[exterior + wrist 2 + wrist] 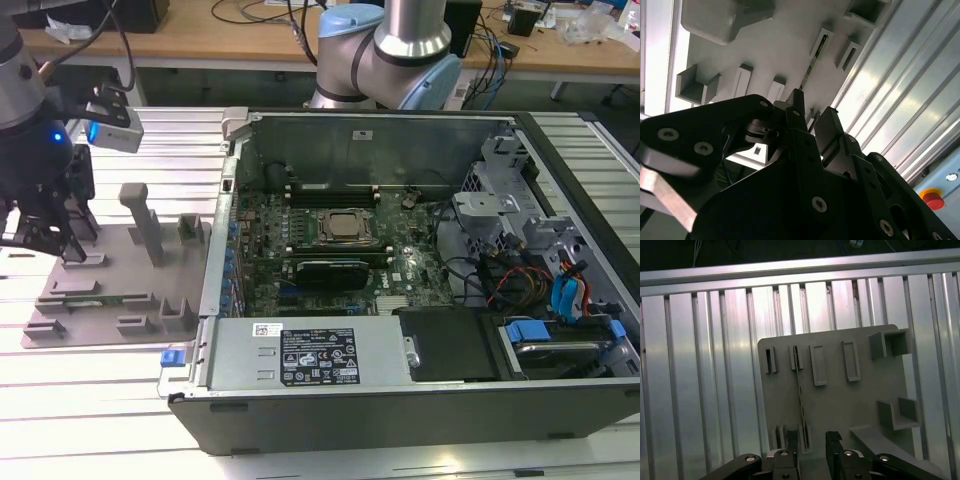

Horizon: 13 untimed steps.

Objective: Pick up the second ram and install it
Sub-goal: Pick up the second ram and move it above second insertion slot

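The second ram (800,390) stands on its thin edge in a slot of the grey tray (840,405). In the exterior view it is a slim green strip (90,297) along the tray (115,250) at the exterior view's left. My gripper (48,238) hovers over that tray, open, with nothing held. In the first wrist view the gripper (812,442) has one end of the ram close beside one fingertip (792,440). The second wrist view shows the gripper (812,117) just above the ram's edge (808,75) and the tray (780,45).
An open computer case (400,400) lies to the exterior view's right of the tray, with its motherboard and silver processor (345,228) exposed. Upright grey posts (140,215) rise from the tray. Ribbed aluminium table (700,365) surrounds it. The arm's base (385,50) stands behind the case.
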Available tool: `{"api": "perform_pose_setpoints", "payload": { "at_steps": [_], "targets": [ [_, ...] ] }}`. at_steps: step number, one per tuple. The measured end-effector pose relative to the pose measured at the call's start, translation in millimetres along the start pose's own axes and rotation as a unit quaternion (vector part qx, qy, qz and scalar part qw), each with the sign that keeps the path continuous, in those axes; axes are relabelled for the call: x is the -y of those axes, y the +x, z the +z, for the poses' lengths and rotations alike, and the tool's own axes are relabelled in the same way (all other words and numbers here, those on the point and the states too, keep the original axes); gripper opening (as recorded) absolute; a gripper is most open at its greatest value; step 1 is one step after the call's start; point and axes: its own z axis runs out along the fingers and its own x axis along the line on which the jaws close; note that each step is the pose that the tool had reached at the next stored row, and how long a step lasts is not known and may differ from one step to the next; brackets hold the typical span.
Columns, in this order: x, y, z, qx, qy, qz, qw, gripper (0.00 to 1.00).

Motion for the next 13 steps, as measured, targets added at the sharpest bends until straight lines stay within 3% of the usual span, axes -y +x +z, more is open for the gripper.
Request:
{"api": "perform_pose_setpoints", "payload": {
  "at_steps": [13],
  "targets": [
    [0.6,0.6,11.7,0.0,0.0,0.0,1.0,0.34]
  ]
}}
